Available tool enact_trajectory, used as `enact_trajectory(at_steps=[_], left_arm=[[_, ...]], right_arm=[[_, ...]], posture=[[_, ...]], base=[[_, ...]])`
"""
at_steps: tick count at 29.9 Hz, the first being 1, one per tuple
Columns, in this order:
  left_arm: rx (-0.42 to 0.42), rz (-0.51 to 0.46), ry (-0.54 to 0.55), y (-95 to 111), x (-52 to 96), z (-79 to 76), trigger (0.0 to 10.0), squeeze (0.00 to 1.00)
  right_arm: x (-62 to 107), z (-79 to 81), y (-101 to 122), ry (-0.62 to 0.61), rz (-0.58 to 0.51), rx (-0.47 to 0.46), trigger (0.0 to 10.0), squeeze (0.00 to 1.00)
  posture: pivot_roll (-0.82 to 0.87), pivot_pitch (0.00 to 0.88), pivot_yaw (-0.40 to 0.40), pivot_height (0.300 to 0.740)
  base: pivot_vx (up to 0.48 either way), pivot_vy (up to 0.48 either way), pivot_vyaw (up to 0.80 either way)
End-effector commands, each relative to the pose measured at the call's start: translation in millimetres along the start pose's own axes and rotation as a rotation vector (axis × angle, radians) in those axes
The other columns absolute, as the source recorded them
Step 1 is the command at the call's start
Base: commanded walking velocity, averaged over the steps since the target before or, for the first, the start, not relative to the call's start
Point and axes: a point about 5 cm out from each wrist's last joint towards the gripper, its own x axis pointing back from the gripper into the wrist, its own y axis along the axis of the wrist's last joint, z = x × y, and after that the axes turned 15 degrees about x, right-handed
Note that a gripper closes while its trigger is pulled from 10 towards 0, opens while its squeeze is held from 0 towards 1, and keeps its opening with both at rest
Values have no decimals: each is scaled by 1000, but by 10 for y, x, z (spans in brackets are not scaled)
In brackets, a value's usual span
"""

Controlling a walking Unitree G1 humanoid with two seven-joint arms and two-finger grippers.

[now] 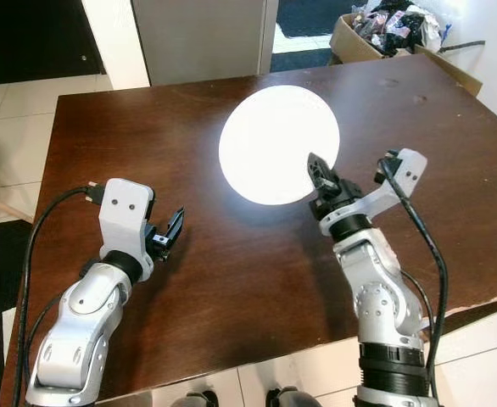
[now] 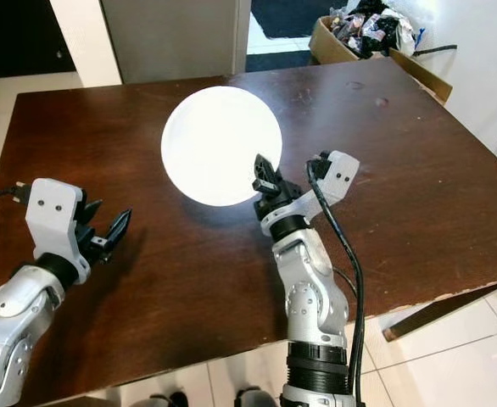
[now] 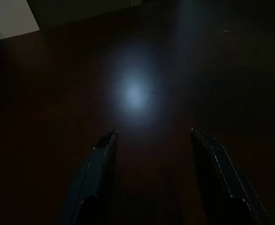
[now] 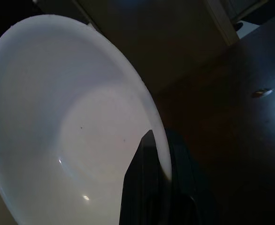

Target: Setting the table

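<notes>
Brown table (image 1: 189,280) holds a white bowl (image 1: 274,140) pinched at its rim by the right gripper (image 1: 318,174), which should set it down slowly and flat, while the left gripper (image 1: 170,231) waits with fingers apart.

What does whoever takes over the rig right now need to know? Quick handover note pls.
Right gripper: shut on the near rim of the white bowl, one finger over the rim, one under.
Left gripper: open, holding nothing, low over the brown table near its left front.
Bowl: mid-table; held tilted, not resting flat.
Done: bowl brought to the table.
Left: release the bowl, then fetch the other tableware.
</notes>
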Motion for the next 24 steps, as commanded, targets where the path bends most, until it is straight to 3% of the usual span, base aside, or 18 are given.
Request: enact_trajectory(at_steps=[1,11,17,24], left_arm=[[9,21,15,-42,14,2,10000,0],[23,36,-31,-41,14,-67,10000,0],[99,81,-11,-93,36,-58,10000,0],[63,83,-5,-104,17,-54,10000,0]], right_arm=[[26,14,10,-16,-14,-38,10000,0],[55,-17,23,-29,-12,-85,10000,0],[70,-5,2,-22,8,-87,10000,0],[71,8,-4,-13,16,-91,10000,0]], posture=[[-89,82,57,740],[-92,85,61,740],[-92,87,57,740],[-94,88,54,740]], base=[[0,0,0],[0,0,0],[0,0,0],[0,0,0]])
